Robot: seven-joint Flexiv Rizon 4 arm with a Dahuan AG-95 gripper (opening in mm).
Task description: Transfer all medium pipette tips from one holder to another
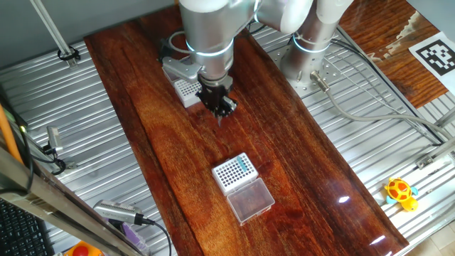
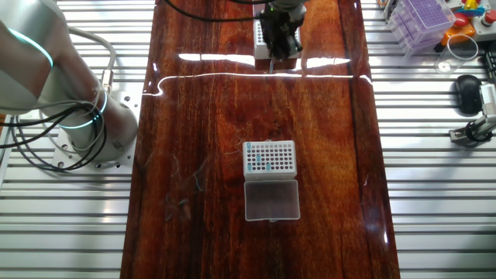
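Note:
A white rack (image 1: 233, 173) stands in the middle of the wooden table with its clear lid (image 1: 250, 200) open toward the front. Several teal medium pipette tips (image 1: 244, 166) fill holes at one side of its grid; they also show in the other fixed view (image 2: 268, 163). A second white rack (image 1: 186, 89) stands at the far end, partly hidden behind the arm. My gripper (image 1: 221, 112) hovers just in front of this far rack, fingers close together, with a thin tip (image 1: 221, 121) sticking down between them. In the other fixed view the gripper (image 2: 277, 53) covers part of the far rack (image 2: 261, 43).
The arm's base (image 1: 311, 60) stands at the far right with cables. A yellow toy (image 1: 400, 192) lies on the metal surface at the right. A purple tip box (image 2: 422, 19) and a black mouse (image 2: 466, 91) sit off the board. Tools lie at the front left (image 1: 121, 217).

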